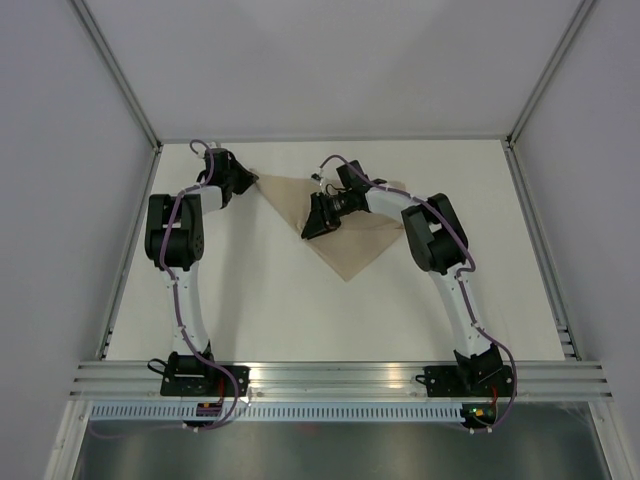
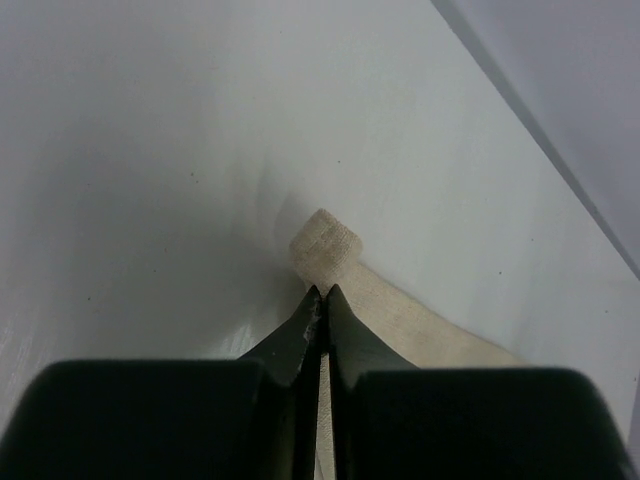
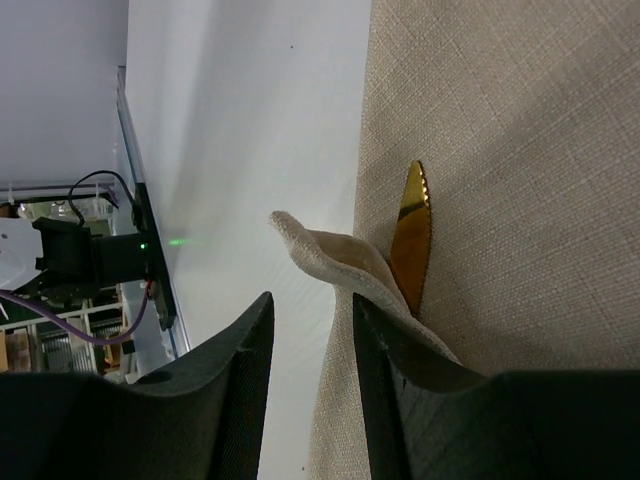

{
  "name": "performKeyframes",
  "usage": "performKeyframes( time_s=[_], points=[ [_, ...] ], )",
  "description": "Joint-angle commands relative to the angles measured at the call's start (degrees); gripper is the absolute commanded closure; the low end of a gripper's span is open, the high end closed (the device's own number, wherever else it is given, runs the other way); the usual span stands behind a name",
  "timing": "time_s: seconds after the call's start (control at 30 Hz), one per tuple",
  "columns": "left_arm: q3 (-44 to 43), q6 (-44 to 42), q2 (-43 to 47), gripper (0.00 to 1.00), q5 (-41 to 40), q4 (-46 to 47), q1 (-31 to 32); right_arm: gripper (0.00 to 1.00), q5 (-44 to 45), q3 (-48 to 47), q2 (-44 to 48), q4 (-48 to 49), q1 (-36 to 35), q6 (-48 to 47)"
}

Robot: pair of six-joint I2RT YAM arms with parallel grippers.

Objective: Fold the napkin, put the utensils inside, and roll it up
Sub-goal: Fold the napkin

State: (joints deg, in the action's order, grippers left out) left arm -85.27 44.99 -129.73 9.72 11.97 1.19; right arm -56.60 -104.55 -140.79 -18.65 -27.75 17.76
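Left claw (image 2: 322,293) clamps napkin (image 2: 325,242) corner; right claw (image 3: 312,300) parted; gold knife (image 3: 411,232) under fold.

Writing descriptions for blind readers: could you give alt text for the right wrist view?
A gold serrated knife tip pokes out from under a curled-up flap of the tan napkin. The right hand, open, hangs over the napkin's edge, with the white table to the left.

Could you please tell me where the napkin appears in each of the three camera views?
Top external: napkin lies at the upper centre of the white table.
Left wrist: napkin corner sits mid-frame, at the shut left gripper.
Right wrist: napkin fills the right half, one edge lifted.
Shared landmark: the white table.
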Motion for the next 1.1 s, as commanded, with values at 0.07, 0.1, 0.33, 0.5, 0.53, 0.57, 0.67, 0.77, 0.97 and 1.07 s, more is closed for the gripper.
performKeyframes(
  time_s=[0.07, 0.1, 0.33, 0.5, 0.53, 0.57, 0.67, 0.77, 0.97, 1.07],
  points=[
    [2.5, 0.5, 3.3, 0.93, 4.0, 6.2, 0.0, 0.56, 3.3, -4.3, -1.4, 0.6, -1.2, 2.8],
    [2.6, 0.4, 3.4, 0.93, 4.6, 6.7, 0.0, 0.56, 3.1, -4.2, -1.4, 1.2, -1.2, 3.4],
    [3.1, -0.1, 4.3, 0.94, 7.3, 8.9, 0.0, 0.56, 0.8, -4.1, -0.5, 3.7, -1.3, 4.7],
    [4.7, 0.0, 4.7, 0.95, 8.8, 11.8, 0.1, 0.56, 0.5, -4.9, -0.9, 5.6, -1.2, 6.4],
    [5.0, 0.0, 5.0, 0.95, 9.5, 12.4, 0.1, 0.56, 0.6, -5.1, -1.2, 5.8, -1.2, 6.7],
    [5.5, 0.0, 5.3, 0.96, 9.7, 12.9, 0.1, 0.56, 0.7, -5.2, -1.2, 6.1, -1.2, 6.8],
    [7.7, 0.0, 6.7, 0.96, 11.4, 16.2, 0.1, 0.56, 0.8, -6.2, -1.8, 5.7, -1.2, 6.9],
    [12.0, 0.0, 9.5, 0.97, 11.5, 19.6, 0.1, 0.56, 1.0, -7.2, -1.2, 4.1, -1.2, 5.6],
    [17.6, 0.4, 15.7, 0.98, 10.2, 21.5, 0.1, 0.55, 3.0, -6.9, 4.4, -3.6, -1.2, -2.0],
    [21.2, 0.0, 18.3, 0.98, 8.9, 22.1, 0.1, 0.54, 3.9, -6.3, 7.8, -8.1, -1.3, -7.0]
  ],
)
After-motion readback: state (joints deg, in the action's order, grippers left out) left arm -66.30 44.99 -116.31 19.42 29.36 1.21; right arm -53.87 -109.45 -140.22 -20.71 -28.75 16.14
